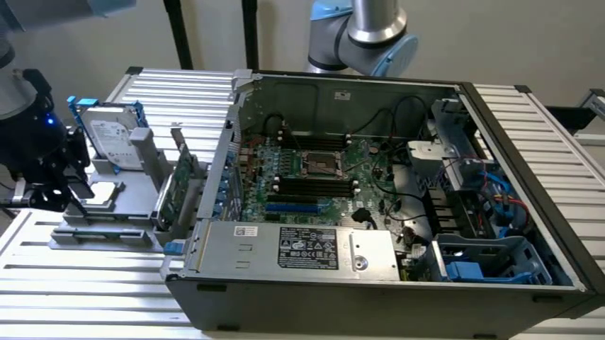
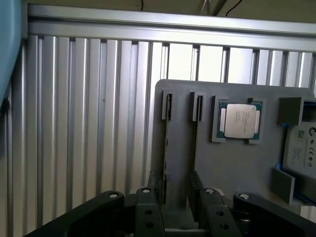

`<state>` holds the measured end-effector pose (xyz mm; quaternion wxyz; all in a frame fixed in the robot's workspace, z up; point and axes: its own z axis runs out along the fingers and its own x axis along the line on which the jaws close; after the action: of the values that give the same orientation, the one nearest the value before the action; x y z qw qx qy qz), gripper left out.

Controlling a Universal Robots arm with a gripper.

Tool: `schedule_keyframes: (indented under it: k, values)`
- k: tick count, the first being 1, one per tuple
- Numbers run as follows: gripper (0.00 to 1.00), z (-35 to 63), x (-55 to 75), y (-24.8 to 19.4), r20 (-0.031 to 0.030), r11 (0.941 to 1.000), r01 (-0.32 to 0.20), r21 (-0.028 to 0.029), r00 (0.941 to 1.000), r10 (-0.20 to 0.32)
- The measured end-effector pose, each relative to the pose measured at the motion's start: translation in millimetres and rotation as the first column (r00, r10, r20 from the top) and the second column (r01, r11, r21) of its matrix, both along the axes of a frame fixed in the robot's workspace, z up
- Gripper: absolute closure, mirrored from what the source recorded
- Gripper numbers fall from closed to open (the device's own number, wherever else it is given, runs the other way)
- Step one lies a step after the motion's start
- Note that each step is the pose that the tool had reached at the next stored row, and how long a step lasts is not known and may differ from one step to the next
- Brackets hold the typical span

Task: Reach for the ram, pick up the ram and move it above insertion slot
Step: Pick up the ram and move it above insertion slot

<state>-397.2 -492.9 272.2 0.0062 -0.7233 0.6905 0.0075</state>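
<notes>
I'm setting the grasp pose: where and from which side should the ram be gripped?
Probably pinch the ram by its two flat faces, near the middle of its exposed long edge, coming from straight above: it stands on edge in a narrow slot of the gray holder.

Black pincer [image 2: 177, 192] w/ silver screws; arm [image 1: 373, 28] silver tube, lt-blue joint caps.

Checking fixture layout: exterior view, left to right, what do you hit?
pincer → hard drive → green expansion card → motherboard → blue drive cage
</notes>
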Motion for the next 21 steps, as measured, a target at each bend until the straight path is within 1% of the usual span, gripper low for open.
schedule_keyframes:
  k: [10, 21]
  values:
    - [0.64, -18.1, 0.0, -0.1, -0.0001, 1.0000, 0.001, -0.0001, 1.0000, -0.001]
    - [0.64, -38.1, 0.0, -1.3, -0.0001, 1.0000, 0.002, -0.0001, 1.0000, -0.002]
